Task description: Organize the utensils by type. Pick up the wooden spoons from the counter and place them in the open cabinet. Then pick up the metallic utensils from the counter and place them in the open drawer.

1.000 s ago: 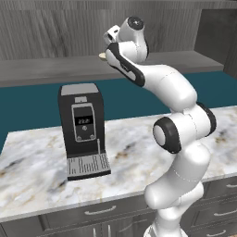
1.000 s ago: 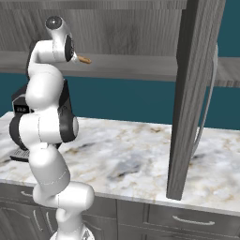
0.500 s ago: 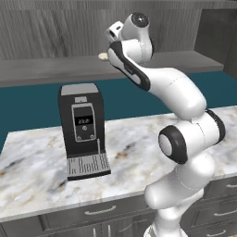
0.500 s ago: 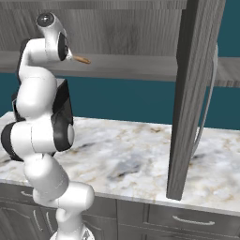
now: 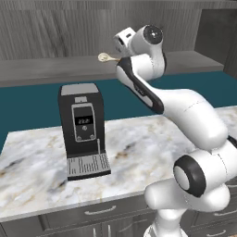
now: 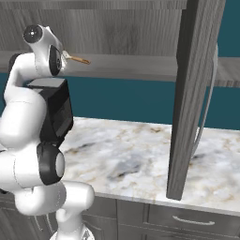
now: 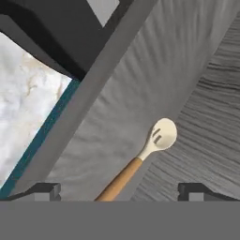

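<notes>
The hand stood wide, holding nothing. The cream-bowled wooden spoon lay on the cabinet's shelf, between the fingertips but untouched. Over the last second the arm had drawn back, so this spoon looked placed.

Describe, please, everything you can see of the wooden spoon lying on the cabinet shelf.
The wooden spoon is slim, with a pale cream bowl cut by short slots and a tan, orange-brown handle. It looks like wood, matte and whole. It lies flat on the grey shelf board of the open cabinet, bowl toward the wood-grain back wall. In the hand view the handle runs down between the spread fingertips of the gripper, which do not close on it. From the left base view its bowl shows just left of the hand.
</notes>
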